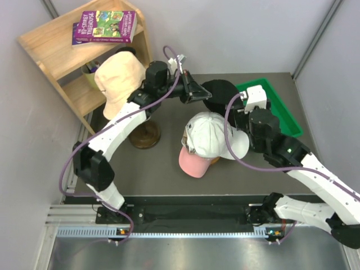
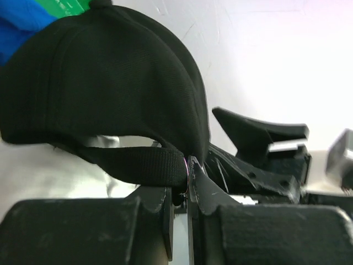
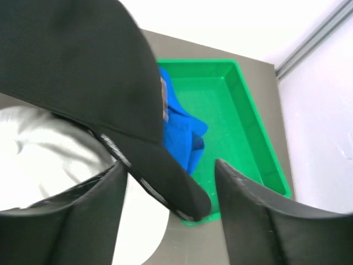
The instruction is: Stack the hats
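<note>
Here our left gripper (image 2: pixel 187 182) pinches the black cap (image 2: pixel 110 83) by its strap; our right gripper (image 3: pixel 168 168) stands with jaws apart around the brim. We see the cap at 12 o'clock of the white cap (image 1: pixel 216 135). Held by one strap, it may swing and land askew.

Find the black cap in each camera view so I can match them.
Top external: black cap sits upper centre, between both arms.
Left wrist: black cap fills the upper left, strap pinched in the left claw.
Right wrist: black cap is upper left, brim inside the open right claw.
Shared landmark: green tray.
</note>
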Controlling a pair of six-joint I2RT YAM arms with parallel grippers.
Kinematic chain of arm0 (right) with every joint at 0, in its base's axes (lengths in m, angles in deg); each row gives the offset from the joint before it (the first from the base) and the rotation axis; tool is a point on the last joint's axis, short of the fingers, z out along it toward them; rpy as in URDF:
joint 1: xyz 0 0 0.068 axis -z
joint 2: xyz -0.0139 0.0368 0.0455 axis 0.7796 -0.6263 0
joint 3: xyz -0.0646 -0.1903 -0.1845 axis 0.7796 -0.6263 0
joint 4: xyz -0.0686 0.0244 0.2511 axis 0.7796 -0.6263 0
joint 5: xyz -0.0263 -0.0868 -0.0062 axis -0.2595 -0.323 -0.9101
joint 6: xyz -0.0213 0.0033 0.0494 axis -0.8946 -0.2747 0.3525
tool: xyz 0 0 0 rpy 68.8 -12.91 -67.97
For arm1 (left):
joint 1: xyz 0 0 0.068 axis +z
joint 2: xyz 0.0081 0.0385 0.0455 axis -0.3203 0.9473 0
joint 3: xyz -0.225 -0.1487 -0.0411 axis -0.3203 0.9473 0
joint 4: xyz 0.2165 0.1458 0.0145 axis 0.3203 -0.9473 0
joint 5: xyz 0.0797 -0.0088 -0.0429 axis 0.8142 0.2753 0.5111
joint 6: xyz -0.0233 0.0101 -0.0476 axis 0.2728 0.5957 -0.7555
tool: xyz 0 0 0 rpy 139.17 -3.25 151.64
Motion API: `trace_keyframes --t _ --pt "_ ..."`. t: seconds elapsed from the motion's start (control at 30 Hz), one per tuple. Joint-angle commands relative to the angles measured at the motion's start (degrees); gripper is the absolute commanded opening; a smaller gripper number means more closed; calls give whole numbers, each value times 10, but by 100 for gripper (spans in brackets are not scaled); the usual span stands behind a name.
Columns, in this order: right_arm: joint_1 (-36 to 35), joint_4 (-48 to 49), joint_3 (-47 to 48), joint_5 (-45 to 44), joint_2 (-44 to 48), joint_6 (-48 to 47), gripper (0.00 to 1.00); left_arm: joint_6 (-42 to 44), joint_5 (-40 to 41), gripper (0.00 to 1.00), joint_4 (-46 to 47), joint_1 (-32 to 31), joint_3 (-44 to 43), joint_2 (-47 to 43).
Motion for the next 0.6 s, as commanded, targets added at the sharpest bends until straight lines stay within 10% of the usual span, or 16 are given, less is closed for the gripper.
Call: trace_keyframes --t 0.0,0.57 --pt "-2 -54 -8 38 65 77 67 49 -23 0 -27 14 17 -75" --pt "1 -60 -47 202 154 413 90 149 -54 0 -165 14 63 -150"
